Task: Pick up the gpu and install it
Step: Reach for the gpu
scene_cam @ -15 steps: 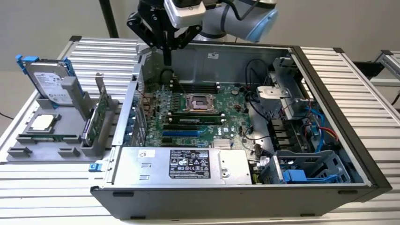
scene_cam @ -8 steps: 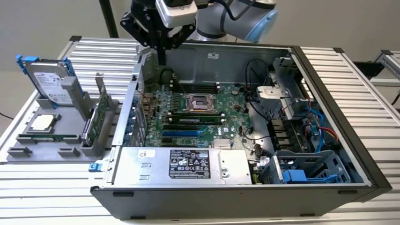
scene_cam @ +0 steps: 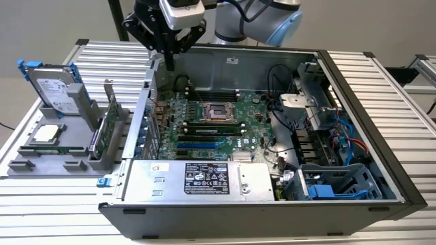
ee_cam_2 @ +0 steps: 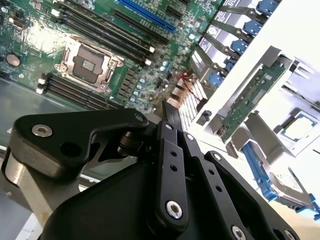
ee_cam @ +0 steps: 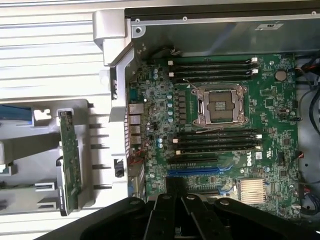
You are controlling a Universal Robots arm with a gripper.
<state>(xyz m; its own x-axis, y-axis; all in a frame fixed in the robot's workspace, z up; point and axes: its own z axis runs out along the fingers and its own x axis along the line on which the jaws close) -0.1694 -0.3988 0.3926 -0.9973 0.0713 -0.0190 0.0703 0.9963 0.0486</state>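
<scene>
It looked like a robotics lab: a ribbed aluminium bench (scene_cam: 389, 102) carried an opened computer case (scene_cam: 259, 218) and grey parts fixture (scene_cam: 48, 168).

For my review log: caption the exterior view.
Gripper above the open case; gpu upright in the grey holder beside it.

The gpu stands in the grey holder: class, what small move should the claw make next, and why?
Probably shift the claw toward the exterior view's left, over the gpu. The claw hangs shut and empty above the edge of the case, while the gpu stands upright in the grey holder, untouched.
</scene>
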